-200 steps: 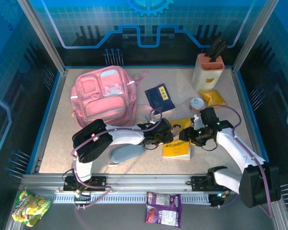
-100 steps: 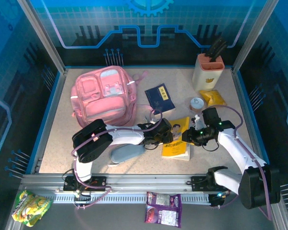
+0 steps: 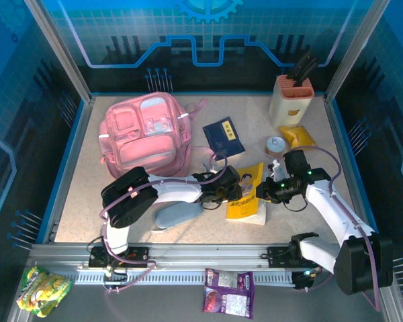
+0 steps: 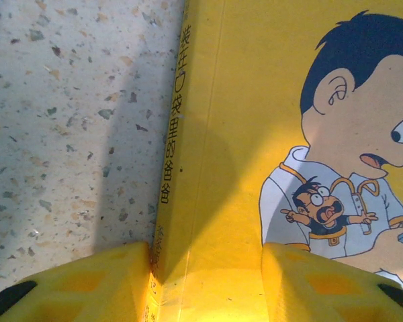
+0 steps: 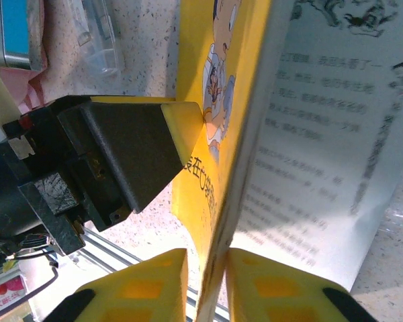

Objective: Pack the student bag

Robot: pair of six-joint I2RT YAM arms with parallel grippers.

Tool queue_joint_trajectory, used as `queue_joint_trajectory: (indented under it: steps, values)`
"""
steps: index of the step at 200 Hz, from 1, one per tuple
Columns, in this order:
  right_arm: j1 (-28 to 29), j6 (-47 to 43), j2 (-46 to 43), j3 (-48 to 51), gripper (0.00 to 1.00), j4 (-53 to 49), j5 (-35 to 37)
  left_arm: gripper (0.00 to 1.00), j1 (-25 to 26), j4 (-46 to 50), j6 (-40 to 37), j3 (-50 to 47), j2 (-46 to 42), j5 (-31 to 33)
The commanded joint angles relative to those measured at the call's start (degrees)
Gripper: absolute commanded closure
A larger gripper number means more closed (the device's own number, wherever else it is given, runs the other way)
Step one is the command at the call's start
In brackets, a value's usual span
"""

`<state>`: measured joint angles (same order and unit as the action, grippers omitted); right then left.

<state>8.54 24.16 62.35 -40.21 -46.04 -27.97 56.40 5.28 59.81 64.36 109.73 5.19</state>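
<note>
Picking up the yellow book, we judge: right claw is closing on its cover, left claw straddles the spine w/ fingers apart. Student bag lies behind-left on bench; next, lift book & carry it there.

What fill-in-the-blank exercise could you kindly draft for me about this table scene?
1. The student bag is coloured ___.
2. The right tool is closing on the lifted cover of a book that is ___.
3. The left tool straddles that book's ___.
4. The knife block stands at the table's far ___ corner.
Missing words: pink; yellow; spine; right.
</note>
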Motion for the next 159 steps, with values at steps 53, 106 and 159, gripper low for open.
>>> queue_joint_trajectory:
  steps: [53,106,159]
  values:
    - [-0.8,-0.5,3.0,0.0,0.75,1.1,-2.3,0.52,-0.2,1.6,-1.7,1.6,0.6,0.6]
    - [-0.6,-0.3,3.7,0.8,0.85,3.2,-2.2,0.52,-0.1,1.4,-1.6,2.0,0.7,0.1]
    - [-0.6,1.3,0.4,0.0,1.0,5.7,-6.1,0.46,-1.3,0.7,-2.1,0.4,-4.5,-0.1]
